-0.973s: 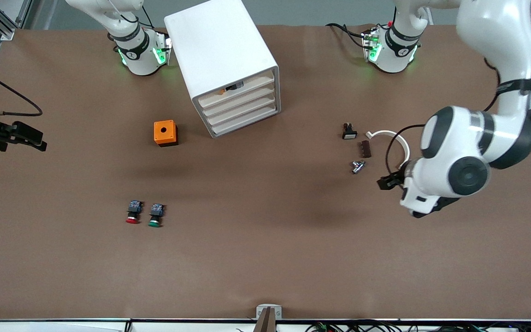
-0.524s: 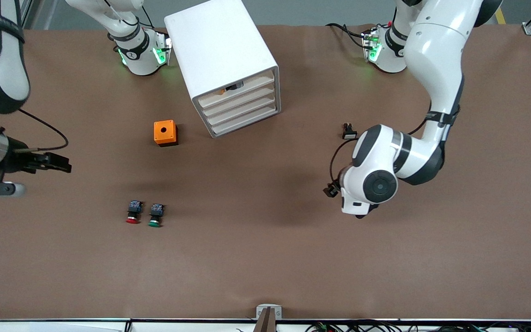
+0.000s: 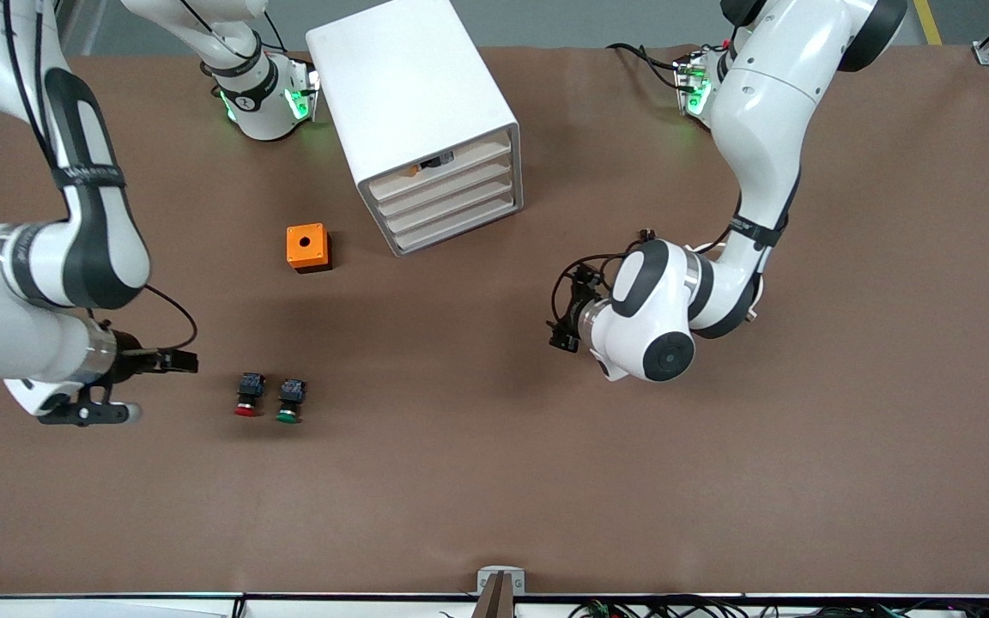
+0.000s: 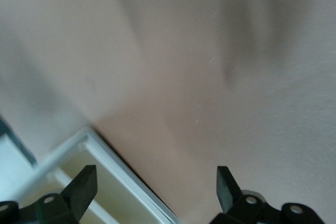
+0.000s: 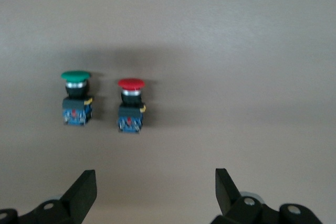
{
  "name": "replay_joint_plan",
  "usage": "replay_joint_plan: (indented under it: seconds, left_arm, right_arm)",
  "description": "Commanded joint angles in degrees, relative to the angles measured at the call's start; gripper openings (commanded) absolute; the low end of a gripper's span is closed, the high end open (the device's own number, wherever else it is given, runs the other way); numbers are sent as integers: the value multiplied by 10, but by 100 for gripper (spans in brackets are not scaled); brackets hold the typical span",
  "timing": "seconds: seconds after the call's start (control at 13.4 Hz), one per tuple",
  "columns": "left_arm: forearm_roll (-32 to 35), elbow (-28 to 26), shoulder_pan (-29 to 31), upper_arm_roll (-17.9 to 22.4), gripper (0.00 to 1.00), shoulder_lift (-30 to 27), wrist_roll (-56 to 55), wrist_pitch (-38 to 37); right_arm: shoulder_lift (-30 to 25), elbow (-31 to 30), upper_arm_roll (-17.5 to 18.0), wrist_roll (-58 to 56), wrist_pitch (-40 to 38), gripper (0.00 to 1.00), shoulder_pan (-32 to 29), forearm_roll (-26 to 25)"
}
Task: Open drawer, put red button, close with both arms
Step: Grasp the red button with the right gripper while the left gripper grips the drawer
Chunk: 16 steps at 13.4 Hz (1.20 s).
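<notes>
Hovering over the surface [image 3: 494, 481] at the right arm's end, the right tool [image 3: 178, 360] points toward the red button [image 3: 246, 395] and stops just short of it. Its fingers [image 5: 84, 187] stand wide apart in the right wrist view and hold nothing. That view shows the red button [image 5: 130, 105] lying on its side on the bare surface, cap outward, with the green button [image 5: 76, 98] just beside it in the same pose; the two are close but apart. In the front view the green button [image 3: 289, 400] lies on the side of the red one toward the left arm's end.

The left tool [image 3: 565, 324] hangs over the middle of the surface, nearer the front camera than the cabinet [image 3: 413, 112]. Its fingers [image 4: 84, 184] are also spread wide and empty. The left wrist view shows a white corner of the cabinet [image 4: 105, 182] past the fingertips, with bare surface around it.

The cabinet stands between the two arm bases, its four drawers facing the front camera at an angle. The drawer [image 3: 445, 184], second from the top, sits flush with the others and is closed. A small dark and orange item shows in the slot above it; what it is cannot be told.

An orange box [image 3: 307, 247] with a round hole in its top rests on the surface near the cabinet, toward the right arm's end, well apart from the buttons.
</notes>
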Motion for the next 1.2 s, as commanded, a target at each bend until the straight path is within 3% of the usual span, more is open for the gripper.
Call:
replay_joint_plan:
  seconds: [0.0,0.22,0.45,0.75,0.97,1.12]
  left_arm:
    - [-57,12,-19,3,100,7,-103,-1]
    - [-99,8,-42,3,100,7,-215,-15]
    - [-149,0,-52,-2,99,7,-308,-48]
    - [-200,-15,-75,-3,94,10,-363,-76]
    - [-236,-14,-86,-3,79,25,-370,-113]
    - [-269,-14,-88,-3,67,36,-370,-119]
  right_arm:
    - [38,-13,0,51,65,100,20,7]
    - [77,-23,1,70,131,100,25,12]
    - [100,-35,1,70,161,100,25,49]
    - [102,-61,0,67,182,100,26,48]
    - [99,-71,-1,64,186,87,26,47]
    - [97,-71,0,63,175,64,26,46]
